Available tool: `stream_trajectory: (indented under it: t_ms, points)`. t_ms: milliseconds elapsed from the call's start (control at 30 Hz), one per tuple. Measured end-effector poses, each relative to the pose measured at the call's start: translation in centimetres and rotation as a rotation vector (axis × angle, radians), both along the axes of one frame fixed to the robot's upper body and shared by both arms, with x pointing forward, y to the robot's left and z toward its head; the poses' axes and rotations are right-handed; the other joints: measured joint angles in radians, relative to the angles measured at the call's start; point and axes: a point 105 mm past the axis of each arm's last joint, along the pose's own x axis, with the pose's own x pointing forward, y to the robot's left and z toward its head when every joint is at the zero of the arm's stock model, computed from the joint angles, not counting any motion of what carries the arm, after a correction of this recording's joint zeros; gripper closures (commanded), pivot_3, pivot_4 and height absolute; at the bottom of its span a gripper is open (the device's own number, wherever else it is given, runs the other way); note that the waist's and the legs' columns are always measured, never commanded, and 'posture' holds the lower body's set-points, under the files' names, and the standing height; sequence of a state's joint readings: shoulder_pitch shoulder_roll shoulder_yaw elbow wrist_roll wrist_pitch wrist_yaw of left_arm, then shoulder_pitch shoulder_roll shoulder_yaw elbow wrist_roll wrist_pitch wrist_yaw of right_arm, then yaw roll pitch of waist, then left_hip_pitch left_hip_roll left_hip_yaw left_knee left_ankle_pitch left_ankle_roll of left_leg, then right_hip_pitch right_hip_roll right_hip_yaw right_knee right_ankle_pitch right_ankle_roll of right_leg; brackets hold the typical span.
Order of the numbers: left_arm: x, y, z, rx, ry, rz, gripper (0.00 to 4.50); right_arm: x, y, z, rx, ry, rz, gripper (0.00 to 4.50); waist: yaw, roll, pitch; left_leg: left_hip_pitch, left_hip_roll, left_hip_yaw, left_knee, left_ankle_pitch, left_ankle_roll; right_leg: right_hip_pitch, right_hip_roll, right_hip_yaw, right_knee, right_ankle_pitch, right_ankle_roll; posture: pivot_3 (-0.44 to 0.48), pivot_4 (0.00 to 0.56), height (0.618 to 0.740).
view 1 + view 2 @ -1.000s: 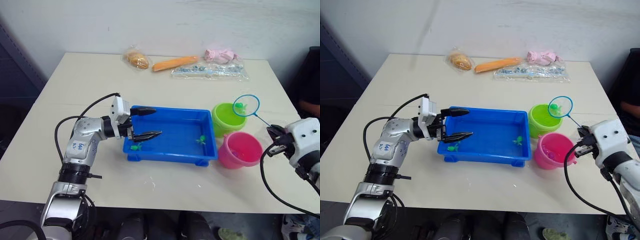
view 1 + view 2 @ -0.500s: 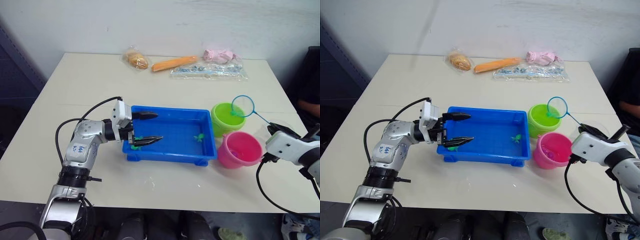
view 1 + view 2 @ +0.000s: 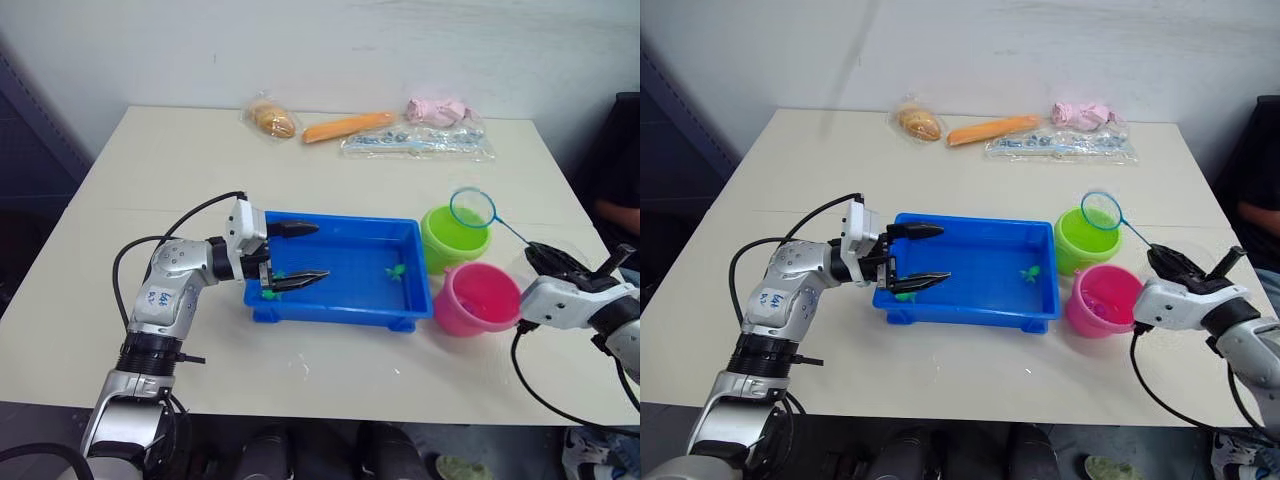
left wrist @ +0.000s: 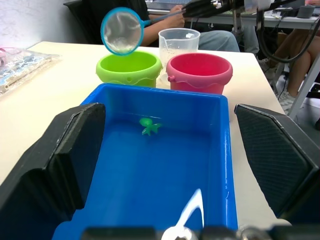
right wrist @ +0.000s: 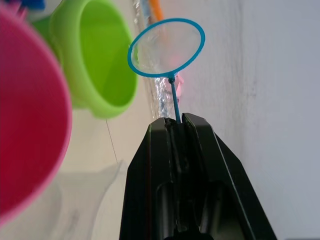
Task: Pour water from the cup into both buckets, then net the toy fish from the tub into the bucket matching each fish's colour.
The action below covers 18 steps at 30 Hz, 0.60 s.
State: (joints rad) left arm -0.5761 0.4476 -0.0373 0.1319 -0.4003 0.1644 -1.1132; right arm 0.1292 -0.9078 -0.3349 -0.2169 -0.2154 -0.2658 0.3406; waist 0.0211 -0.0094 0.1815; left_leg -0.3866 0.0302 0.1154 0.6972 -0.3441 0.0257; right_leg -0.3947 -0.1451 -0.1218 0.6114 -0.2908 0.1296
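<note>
Right wrist view: right claw [image 5: 176, 122] clamped on net handle [image 5: 174, 97], hoop over green bucket [image 5: 92, 60].

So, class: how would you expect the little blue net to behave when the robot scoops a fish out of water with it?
The net looks very light, with a thin hoop and sheer mesh. Its slim handle, pinched in the right gripper, would probably flex or twist under drag. The mesh probably sags under a green fish, yet drains quickly.
</note>
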Motion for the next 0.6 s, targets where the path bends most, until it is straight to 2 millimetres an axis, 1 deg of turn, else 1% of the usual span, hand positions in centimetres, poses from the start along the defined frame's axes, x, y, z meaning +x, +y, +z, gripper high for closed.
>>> stream_trajectory:
  t_ms: [67,100,200,267,333,400,500,600]
  points:
    - [0.0,0.2,-0.1,0.002,0.002,0.008,0.05,-0.1,1.2,1.1,0.118,0.042,0.077,4.5,-0.002,0.0,0.0,0.001,0.0,-0.001,0.0,0.0,0.0,0.0,0.0,0.0,0.0,0.0,0.0,0.0,0.15,0.74]
    - [0.0,0.2,-0.1,0.003,0.003,0.011,0.05,-0.2,1.9,2.0,0.151,0.059,0.122,4.5,-0.003,0.0,0.0,0.001,0.001,-0.002,0.0,0.0,0.0,0.0,0.0,0.0,0.0,0.0,0.0,0.0,0.15,0.74]
    - [0.1,0.8,-0.2,0.006,0.002,0.029,0.05,-0.3,3.7,4.5,0.211,0.086,0.213,4.5,-0.004,0.0,0.0,0.001,0.001,-0.002,0.0,0.0,0.0,0.0,0.0,0.0,0.001,0.0,0.0,0.0,0.15,0.74]
    - [0.2,1.3,0.0,0.011,-0.004,0.044,0.05,-0.4,5.2,4.9,0.19,0.141,0.268,4.5,-0.002,0.0,0.0,0.001,0.001,-0.003,0.0,0.0,0.0,0.0,0.0,-0.001,0.001,0.0,0.0,0.0,0.15,0.74]
    - [0.2,1.5,0.1,0.01,-0.008,0.051,0.05,-0.4,6.9,4.0,0.122,0.226,0.314,4.5,-0.002,0.0,0.0,0.0,0.001,-0.003,0.0,0.0,0.001,0.0,0.0,-0.001,0.001,0.0,0.0,0.0,0.15,0.74]
    - [0.2,1.5,0.1,0.01,-0.008,0.051,0.05,-0.1,8.1,2.6,0.056,0.302,0.329,4.5,0.003,0.0,0.0,0.0,0.001,-0.003,0.001,0.0,0.001,0.0,-0.002,-0.001,0.001,0.0,0.0,0.0,0.15,0.74]
    - [0.2,1.6,0.1,0.011,-0.007,0.053,0.05,0.5,8.7,0.9,-0.064,0.375,0.308,4.5,0.003,0.0,0.0,-0.001,0.0,-0.003,0.001,0.0,0.002,0.0,-0.003,-0.001,0.001,0.0,0.0,0.0,0.15,0.74]
    - [0.2,1.5,0.1,0.011,-0.007,0.051,0.05,1.3,8.3,0.2,-0.163,0.383,0.258,4.5,0.001,0.0,0.0,-0.001,0.0,-0.003,0.001,0.0,0.002,0.0,-0.003,-0.001,0.001,0.0,0.0,0.0,0.15,0.74]
